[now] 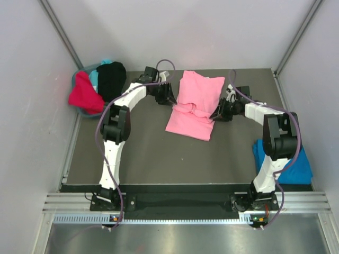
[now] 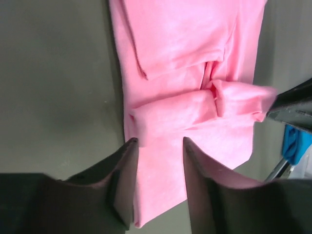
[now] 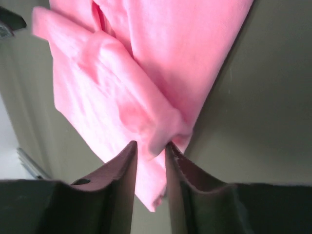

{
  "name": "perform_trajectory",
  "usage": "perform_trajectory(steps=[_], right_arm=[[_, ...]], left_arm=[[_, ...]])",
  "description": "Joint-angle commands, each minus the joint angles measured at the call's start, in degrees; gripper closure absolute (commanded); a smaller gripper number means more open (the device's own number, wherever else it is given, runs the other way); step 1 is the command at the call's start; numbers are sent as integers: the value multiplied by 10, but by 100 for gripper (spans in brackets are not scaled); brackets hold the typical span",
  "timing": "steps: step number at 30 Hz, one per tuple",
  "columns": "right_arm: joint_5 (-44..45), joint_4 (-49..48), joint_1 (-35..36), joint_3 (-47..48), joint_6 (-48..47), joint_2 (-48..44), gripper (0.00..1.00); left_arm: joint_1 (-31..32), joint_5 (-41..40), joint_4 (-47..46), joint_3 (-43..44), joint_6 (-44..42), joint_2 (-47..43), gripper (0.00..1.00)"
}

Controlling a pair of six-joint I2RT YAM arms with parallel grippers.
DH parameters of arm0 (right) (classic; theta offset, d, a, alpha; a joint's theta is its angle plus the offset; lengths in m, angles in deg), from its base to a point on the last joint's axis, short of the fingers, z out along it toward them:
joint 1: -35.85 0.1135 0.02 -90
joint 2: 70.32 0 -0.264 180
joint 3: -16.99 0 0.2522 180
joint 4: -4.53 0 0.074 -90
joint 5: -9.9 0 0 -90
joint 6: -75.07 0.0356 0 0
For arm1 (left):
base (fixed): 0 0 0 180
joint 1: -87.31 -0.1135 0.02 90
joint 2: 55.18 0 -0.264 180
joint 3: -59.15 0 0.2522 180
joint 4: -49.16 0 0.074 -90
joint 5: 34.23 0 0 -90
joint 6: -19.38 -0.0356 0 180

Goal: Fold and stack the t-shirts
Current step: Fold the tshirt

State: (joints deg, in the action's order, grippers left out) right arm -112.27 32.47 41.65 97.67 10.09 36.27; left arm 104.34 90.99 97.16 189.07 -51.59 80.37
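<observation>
Pink cotton fills the middle of the dark table (image 1: 159,159): the pink t-shirt (image 1: 195,106) lies there lengthwise, running from the far side towards the near edge and slightly askew. It is part folded. Its long sides are turned inward, the far half lies fairly flat, and a rumpled ridge of bunched fabric crosses its middle. The near half spreads out wider and looks smoother.

The left gripper (image 2: 160,146) sits at the shirt's left edge beside that ridge. Its dark fingers (image 2: 126,180) stand well apart, with fabric showing in the gap between them and nothing clamped. The right gripper (image 3: 151,146) is at the opposite edge. Its jaws are drawn to a narrow gap, and a soft fold of the shirt's edge sits loosely between the tips, with the cloth fanning away from it.

A grey-blue bin (image 1: 76,79) stands at the far left corner of the table. A red t-shirt (image 1: 85,96) spills over its near rim. A black t-shirt (image 1: 111,79) is heaped on its right side, and a teal t-shirt (image 1: 95,76) shows as a small patch between the two.

A bright blue t-shirt (image 1: 296,168) lies at the table's right edge, partly hidden behind the right arm and well apart from the pink one.
</observation>
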Motion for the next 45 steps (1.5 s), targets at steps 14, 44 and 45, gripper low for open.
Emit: perform_trajectory(steps=[14, 44, 45], right_arm=[[-40, 81, 5, -139, 54, -161, 44], [-39, -19, 34, -162, 165, -44, 54], [-37, -20, 35, -161, 165, -43, 57]], left_arm=[[-53, 51, 66, -159, -6, -152, 44], [-11, 91, 32, -270, 58, -98, 49], [-11, 90, 32, -268, 59, -95, 51]])
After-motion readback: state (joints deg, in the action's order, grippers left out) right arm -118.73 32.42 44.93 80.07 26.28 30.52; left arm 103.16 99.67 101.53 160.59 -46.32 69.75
